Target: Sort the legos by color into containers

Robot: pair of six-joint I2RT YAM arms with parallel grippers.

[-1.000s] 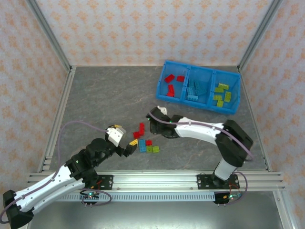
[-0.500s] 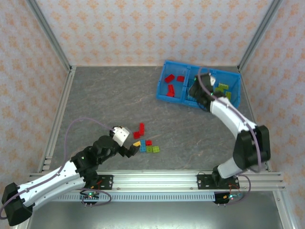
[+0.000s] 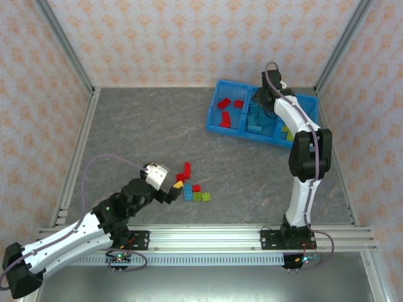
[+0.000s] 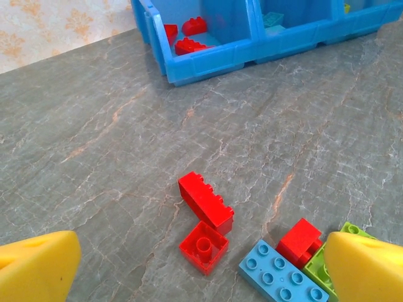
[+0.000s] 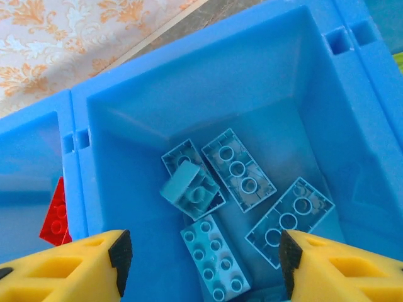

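Where the left arm reaches over the near tabletop [image 3: 138,132], grey and veined like stone, the left end effector [image 4: 201,274] stands fully open. Its yellow wedge-shaped pads [image 4: 38,267] are wide apart and grip nothing.

Between and just beyond the pads lies the unsorted cluster of legos [image 3: 192,189], all glossy moulded plastic:
- a long red brick [image 4: 206,201], studs facing sideways
- a square red brick [image 4: 203,246] just beside it, hollow side up
- a flat studded blue brick [image 4: 277,277]
- a small red brick [image 4: 300,241] touching the blue one
- a lime green brick [image 4: 347,234], partly hidden by the right-hand pad

Farther off sits the bright-blue bin [image 3: 239,133], thin-walled, with three oblong compartments. Red bricks [image 3: 225,104] are in the left one, pale blue bricks [image 5: 238,168] in the middle and lime green ones [image 3: 286,133] in the right.

The right end effector [image 5: 201,261] hangs over the middle compartment, jaws apart with nothing between them. Below it, one small blue piece [image 5: 179,185] sits tilted atop another brick.
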